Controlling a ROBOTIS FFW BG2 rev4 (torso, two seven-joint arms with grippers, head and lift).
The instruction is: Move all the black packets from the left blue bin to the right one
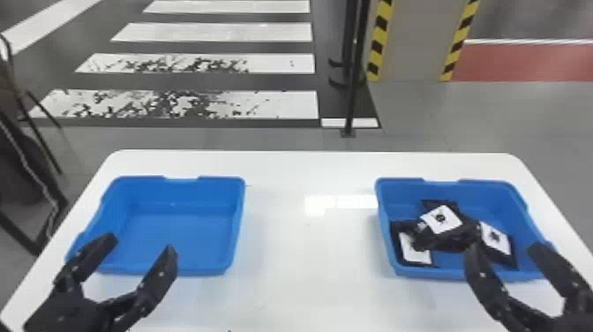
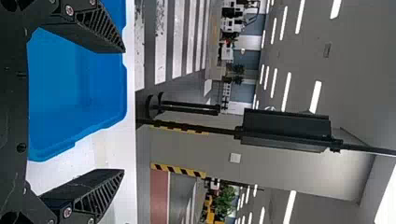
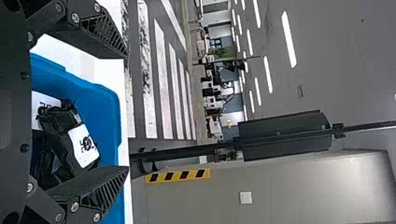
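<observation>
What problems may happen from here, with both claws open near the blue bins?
The right claw is open near the right blue bin; if it lowers, a finger might catch the rim or press the black packets. The topmost packet rests on others, so a bump could make it slide. The left claw, open near the left blue bin, could knock that bin.

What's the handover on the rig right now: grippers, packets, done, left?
Left gripper: open, nothing held, at the near side of the left blue bin.
Right gripper: open, nothing held, at the near side of the right blue bin.
Black packets: in the right bin, overlapping, white labels showing on several; exact count unclear.
Done: transfer looks complete, no packets visible in the left bin.
Left: no moves that I can see; probably just confirm and park both arms.
</observation>
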